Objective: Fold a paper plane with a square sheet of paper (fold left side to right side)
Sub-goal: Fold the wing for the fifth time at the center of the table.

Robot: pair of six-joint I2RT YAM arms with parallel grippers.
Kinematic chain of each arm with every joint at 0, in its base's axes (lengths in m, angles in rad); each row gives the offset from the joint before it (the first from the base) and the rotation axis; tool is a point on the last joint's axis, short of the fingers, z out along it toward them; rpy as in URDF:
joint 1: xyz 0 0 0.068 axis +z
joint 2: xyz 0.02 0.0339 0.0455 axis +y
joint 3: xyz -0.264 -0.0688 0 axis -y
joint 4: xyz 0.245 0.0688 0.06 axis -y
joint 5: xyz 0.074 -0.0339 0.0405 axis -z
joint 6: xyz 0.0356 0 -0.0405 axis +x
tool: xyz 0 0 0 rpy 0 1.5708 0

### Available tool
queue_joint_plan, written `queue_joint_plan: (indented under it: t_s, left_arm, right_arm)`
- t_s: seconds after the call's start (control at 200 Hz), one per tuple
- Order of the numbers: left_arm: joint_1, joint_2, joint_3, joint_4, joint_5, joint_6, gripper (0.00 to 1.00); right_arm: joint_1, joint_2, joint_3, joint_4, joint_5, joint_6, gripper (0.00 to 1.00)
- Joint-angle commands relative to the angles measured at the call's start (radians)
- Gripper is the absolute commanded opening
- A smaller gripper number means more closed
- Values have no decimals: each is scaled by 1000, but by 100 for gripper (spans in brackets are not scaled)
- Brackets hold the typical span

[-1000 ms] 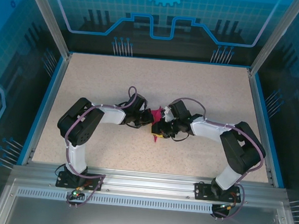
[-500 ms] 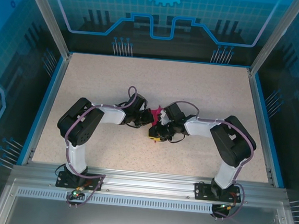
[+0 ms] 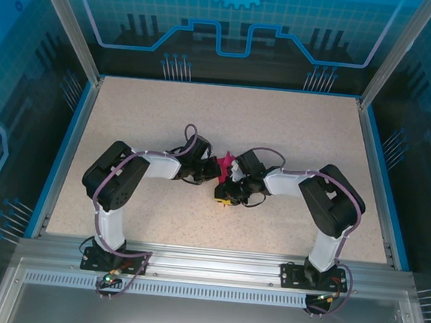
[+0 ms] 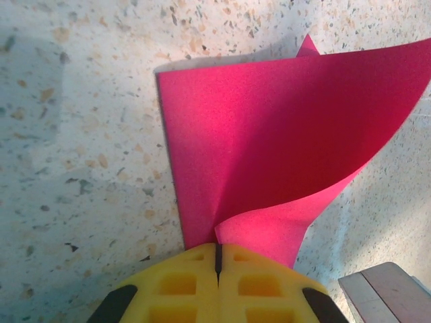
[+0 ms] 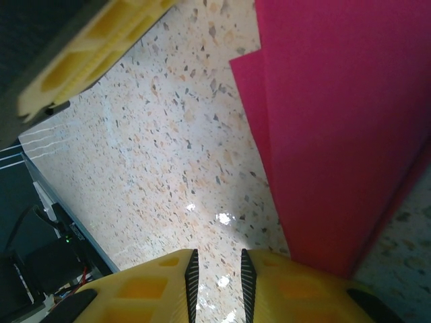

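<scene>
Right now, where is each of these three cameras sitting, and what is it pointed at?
Top external: above and behind, looking down on the table; left arm and right arm show whole.
Left wrist: on that arm's wrist, facing down at the sheet of paper; its left gripper is shut on it.
Right wrist: facing down at table and paper; its right gripper stands slightly open.
Shared: all three show the pink sheet.
</scene>
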Motion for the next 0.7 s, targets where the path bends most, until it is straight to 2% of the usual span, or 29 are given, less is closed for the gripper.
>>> queue_joint_plan:
  t_s: [0.0, 0.335, 0.695]
  left_arm:
    - [31, 16, -45, -140, -132, 36, 0]
    - [38, 41, -45, -135, -131, 31, 0]
    - [42, 45, -46, -135, -131, 33, 0]
  right_arm:
    - [31, 42, -3, -92, 26, 19, 26]
    - [43, 13, -54, -214, 32, -26, 26]
    - [43, -87, -144, -218, 14, -50, 27]
